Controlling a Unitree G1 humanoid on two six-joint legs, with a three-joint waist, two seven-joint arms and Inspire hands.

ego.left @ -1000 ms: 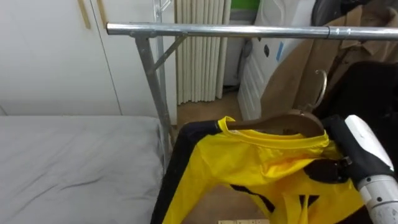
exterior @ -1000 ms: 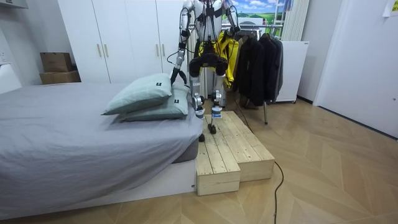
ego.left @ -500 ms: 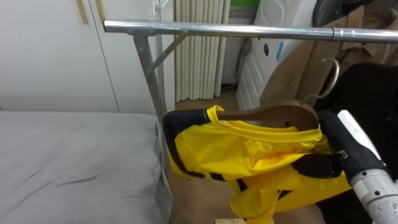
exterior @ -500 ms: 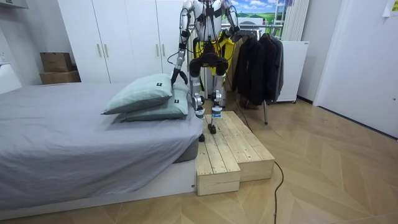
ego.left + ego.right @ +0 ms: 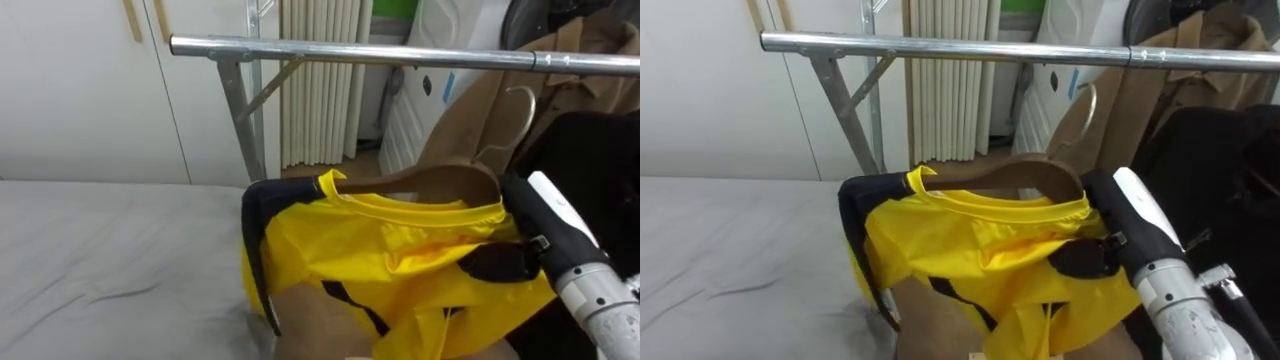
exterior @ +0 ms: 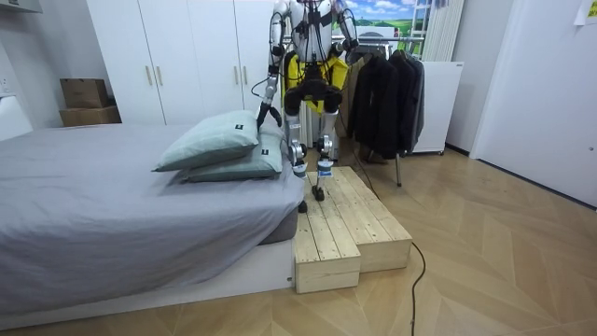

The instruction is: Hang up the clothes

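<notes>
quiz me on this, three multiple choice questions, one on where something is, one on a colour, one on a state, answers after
1. Where is the hook of the wooden hanger relative to the metal rail?
A. hooked over it
B. above it
C. below it, not on it

2. What colour is most of the garment on the hanger?
A. yellow
B. red
C. white

3. What is the right hand doing?
A. open, holding nothing
B. shut on the garment at the hanger's end
C. gripping the rail

Answers:
1 C, the hook ends under the rail in both eye views.
2 A, yellow cloth with dark trim drapes the hanger.
3 B, it clasps the cloth at the hanger's right end.
</notes>
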